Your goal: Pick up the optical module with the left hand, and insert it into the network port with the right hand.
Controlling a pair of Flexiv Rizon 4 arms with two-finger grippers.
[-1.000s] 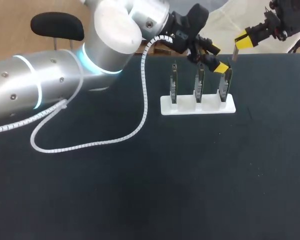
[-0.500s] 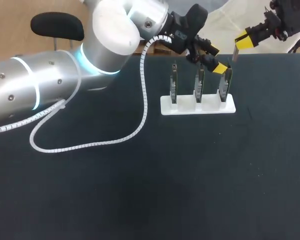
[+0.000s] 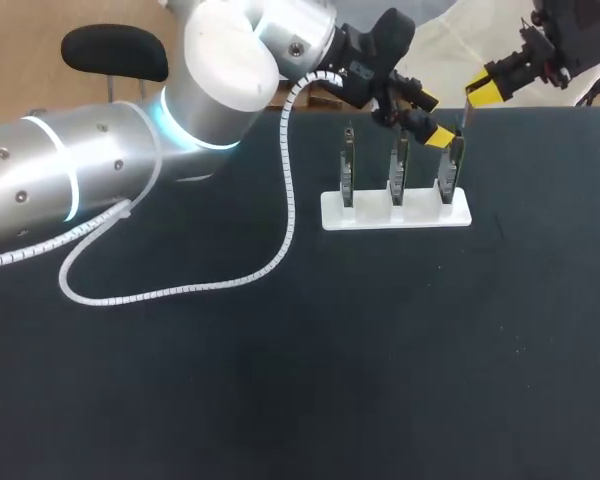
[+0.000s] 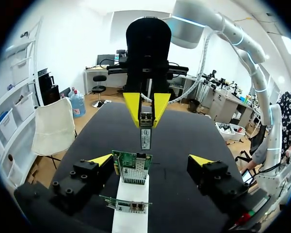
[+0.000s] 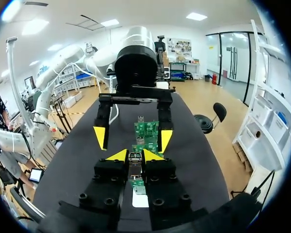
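Yellow-tipped right gripper [image 3: 483, 84] is pinching the optical module [image 4: 145, 132], which is hanging upright just above the end network card [image 4: 133, 167] on the white stand [image 3: 395, 214]. Meanwhile the left gripper [image 4: 152, 160] is sitting spread wide, one finger on either side of that same card.

desk [image 3: 280, 400]: dark matte top | white stand [image 3: 396, 214]: flat block lying on the desk near its far edge, three circuit boards [image 3: 398, 170] upright in a row in it | white coiled cable [image 3: 180, 290]: loops out left of the stand, seemingly resting on the desk, its rising part near the stand's left end
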